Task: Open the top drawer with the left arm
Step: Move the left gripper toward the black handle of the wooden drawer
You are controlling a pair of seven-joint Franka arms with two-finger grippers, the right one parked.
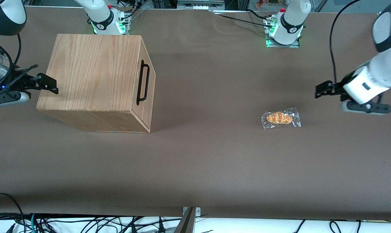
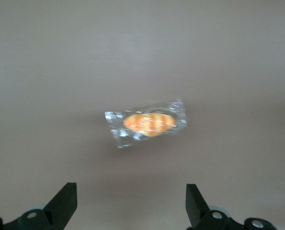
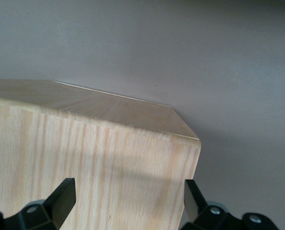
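Note:
The top drawer [image 1: 149, 97] sits flush in the oak-grain cabinet [image 1: 91, 74], toward the parked arm's end of the table. Its front panel carries a long black bar handle [image 1: 143, 82] and faces the working arm's end. My left gripper [image 1: 321, 90] hangs above the table at the working arm's end, a long way from the handle. In the left wrist view the gripper [image 2: 131, 194] is open, with nothing between its fingers and the wrapped bread roll on the tablecloth below. The drawer does not show in that view.
A wrapped bread roll [image 1: 280, 118] lies on the brown tablecloth [image 1: 214, 155] between the gripper and the cabinet, close to the gripper and a little nearer the front camera; the left wrist view shows this roll [image 2: 147, 123] too. The right wrist view shows the cabinet's corner [image 3: 85, 167].

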